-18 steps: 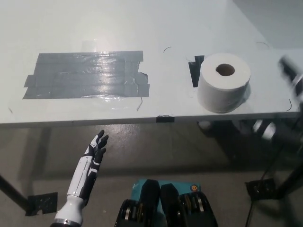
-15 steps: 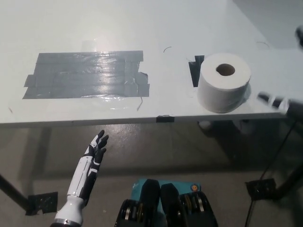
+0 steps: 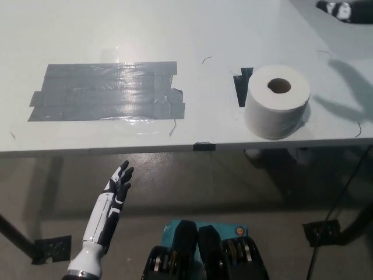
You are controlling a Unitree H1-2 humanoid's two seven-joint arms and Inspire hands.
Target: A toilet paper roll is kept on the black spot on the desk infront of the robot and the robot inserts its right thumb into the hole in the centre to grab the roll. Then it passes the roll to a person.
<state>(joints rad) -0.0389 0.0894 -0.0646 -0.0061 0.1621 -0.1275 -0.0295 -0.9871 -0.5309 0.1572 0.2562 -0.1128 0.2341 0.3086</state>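
A: What changed in the head view?

B: The right hand [image 3: 344, 10], a blur low beside the desk's right edge half a second ago, is now at the far right corner, above the desk [image 3: 116, 35]. I'd judge it's swinging up to approach; no grasp yet.

A: Its fingers?

B: Cannot tell, only a sliver shows.

A: The roll?

B: The toilet paper roll [image 3: 277, 108] stands upright, hole up, on the black spot [image 3: 240, 87], near the front edge.

A: Left hand?

B: The left hand [image 3: 118, 184] is held still in front of the desk, fingers spread, empty.

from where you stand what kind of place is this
Probably a robotics lab or test room rather than a home. A plain white desk carries a patch of grey duct tape and a lone toilet paper roll set on a black tape mark, over a bare concrete-looking floor.
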